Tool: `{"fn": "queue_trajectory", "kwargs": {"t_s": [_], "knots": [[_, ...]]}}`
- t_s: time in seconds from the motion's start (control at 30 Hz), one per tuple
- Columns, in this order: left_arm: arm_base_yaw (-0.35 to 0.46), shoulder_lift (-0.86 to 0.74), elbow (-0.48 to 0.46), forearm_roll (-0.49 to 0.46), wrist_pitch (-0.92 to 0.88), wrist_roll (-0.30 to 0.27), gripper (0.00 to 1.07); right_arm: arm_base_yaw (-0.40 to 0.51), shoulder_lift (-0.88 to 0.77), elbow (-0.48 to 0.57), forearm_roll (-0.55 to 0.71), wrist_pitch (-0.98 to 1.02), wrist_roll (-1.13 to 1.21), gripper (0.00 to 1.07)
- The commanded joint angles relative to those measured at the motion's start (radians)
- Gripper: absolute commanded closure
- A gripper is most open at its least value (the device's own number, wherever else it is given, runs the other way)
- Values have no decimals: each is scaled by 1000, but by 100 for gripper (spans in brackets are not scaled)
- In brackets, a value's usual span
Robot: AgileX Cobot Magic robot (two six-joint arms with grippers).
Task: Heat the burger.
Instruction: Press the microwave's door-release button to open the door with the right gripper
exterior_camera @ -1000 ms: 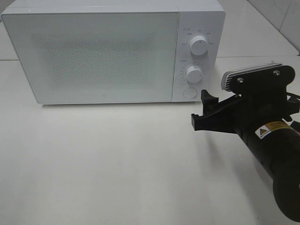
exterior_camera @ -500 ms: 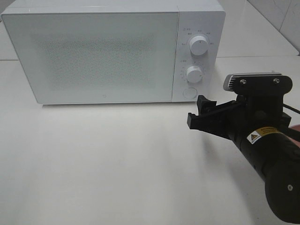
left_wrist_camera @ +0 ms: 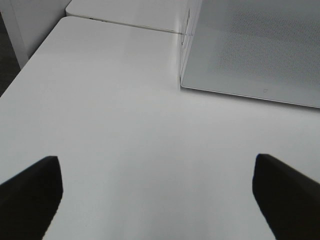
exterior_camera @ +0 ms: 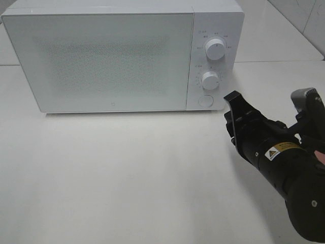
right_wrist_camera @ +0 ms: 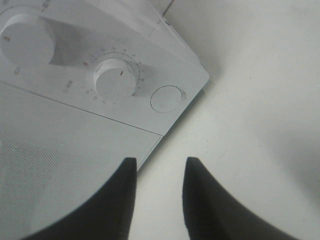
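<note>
The burger is not in any view. The white microwave (exterior_camera: 101, 56) stands at the back of the table with its door shut. My right gripper (exterior_camera: 231, 109) hovers just right of the microwave's lower right corner, turned on its side. In the right wrist view the right gripper (right_wrist_camera: 159, 165) is empty, with a narrow gap between the jaws, and it faces the round door button (right_wrist_camera: 167, 98) and the lower knob (right_wrist_camera: 116, 80). My left gripper (left_wrist_camera: 157, 165) is wide open and empty over bare table, left of the microwave's front (left_wrist_camera: 260, 50). It is outside the exterior view.
Two knobs (exterior_camera: 215, 50) (exterior_camera: 209, 80) and a round button (exterior_camera: 205, 100) sit on the microwave's right panel. White table (exterior_camera: 127, 173) spreads in front. A sliver of pink (exterior_camera: 320, 155) shows behind the right arm at the right edge.
My right gripper has rolled onto its side and moved up to the microwave's lower right corner, nearer the button. The microwave has not changed.
</note>
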Motion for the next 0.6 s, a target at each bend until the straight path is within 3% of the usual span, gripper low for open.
{"fn": "queue_trajectory", "kwargs": {"t_s": [0.03,0.1,0.2,0.6], "knots": [[3,-21,2,-3,-10,0,9,3,1,-8,-12,14,188,89],[3,-21,2,-3,-10,0,9,3,1,-8,-12,14,378,103],[3,-21,2,-3,-10,0,9,3,1,-8,-16,14,414,107],[3,-21,2,-3,-10,0,9,-27,4,-23,-26,17,414,107]]}}
